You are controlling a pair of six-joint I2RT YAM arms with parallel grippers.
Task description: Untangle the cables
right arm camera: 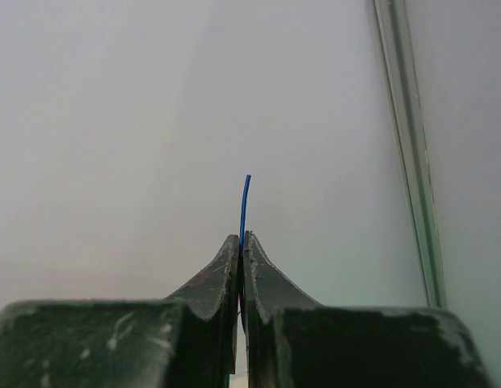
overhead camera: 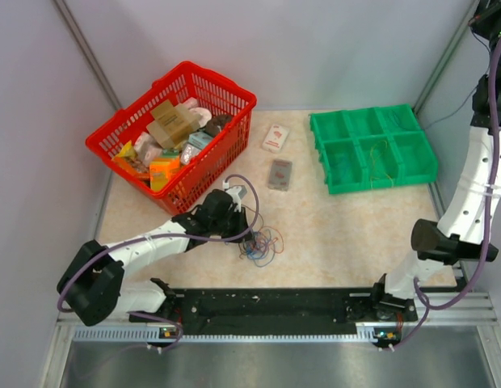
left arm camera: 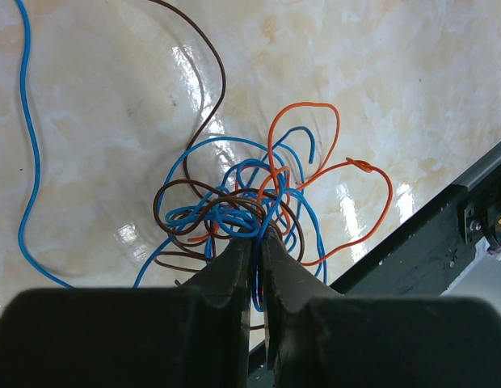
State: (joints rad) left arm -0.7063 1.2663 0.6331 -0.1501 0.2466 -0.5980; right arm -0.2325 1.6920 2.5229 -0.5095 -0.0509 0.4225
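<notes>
in the left wrist view the left gripper (left arm camera: pixel 257 242) fills the bottom of the frame. its body is a dark blur cut off by the lower edge, and its fingers are pressed together on blue strands at the near edge of the cables (left arm camera: pixel 242 208). how many strands sit in the pinch is hidden between the pads. the tangle of blue, brown and orange loops lies just above the tips, mid-frame. one long blue strand runs off the upper left corner, and a black rail (left arm camera: pixel 428 250) crosses the lower right.

in the right wrist view the right gripper (right arm camera: pixel 241 241) pinches a single blue wire (right arm camera: pixel 244 202). the wire's short end rises above the tips and its lower part is hidden.

in the top view the cables (overhead camera: pixel 261 242) lie centre-low on the table (overhead camera: pixel 347 234), at the left gripper (overhead camera: pixel 234 217). two small packets (overhead camera: pixel 276 155) lie beyond them, their print too small to read. a red basket (overhead camera: pixel 222 81) sits upper left and a green tray (overhead camera: pixel 364 137) upper right.
</notes>
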